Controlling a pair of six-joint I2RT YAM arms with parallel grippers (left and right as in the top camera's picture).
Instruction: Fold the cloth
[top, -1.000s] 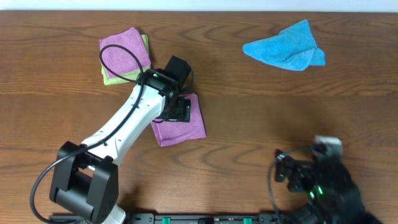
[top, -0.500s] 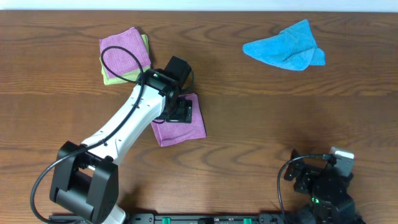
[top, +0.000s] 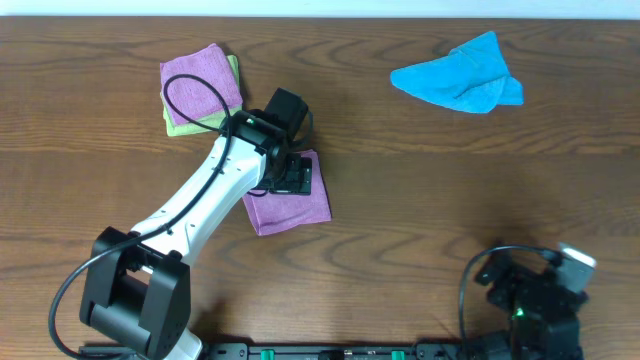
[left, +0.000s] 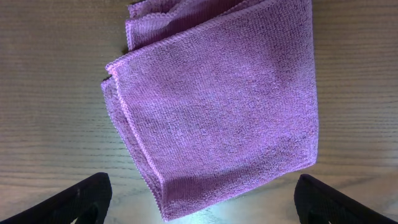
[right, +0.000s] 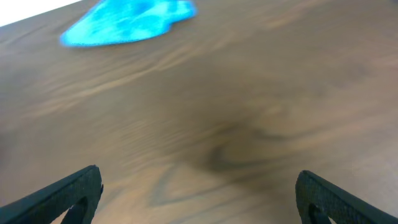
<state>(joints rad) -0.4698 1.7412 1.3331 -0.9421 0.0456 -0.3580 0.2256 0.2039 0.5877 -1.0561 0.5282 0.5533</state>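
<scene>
Brown wood grain, dark and matte, fills the overhead view: a table (top: 400, 200) running edge to edge, with a thin pale strip of the room along the 12 o'clock edge. Just left of centre lies a folded purple cloth (top: 300, 207), a rough square turned slightly askew. The white left arm reaches up from its black base at 7 o'clock, and the left gripper (top: 291, 177) hangs over the cloth's 12 o'clock edge. At 10 o'clock sits a small stack (top: 198, 90) (a purple cloth on a yellow-green one). At 2 o'clock a crumpled blue cloth (top: 458, 80) lies alone. The right arm is bunched at 5 o'clock, well apart from every cloth.

Left wrist view: the purple cloth (left: 217, 99) lies flat on the wood, its layered folded edges showing at 9 and 11 o'clock. The left gripper (left: 202, 200) is released, its two dark fingers (left: 81, 199) spread wide at 7 and 5 o'clock, gripping nothing.

Right wrist view: blurred bare wood, with the blue cloth (right: 127, 22) at 11 o'clock. The right gripper (right: 202, 194) is also released, spread wide over the table.
</scene>
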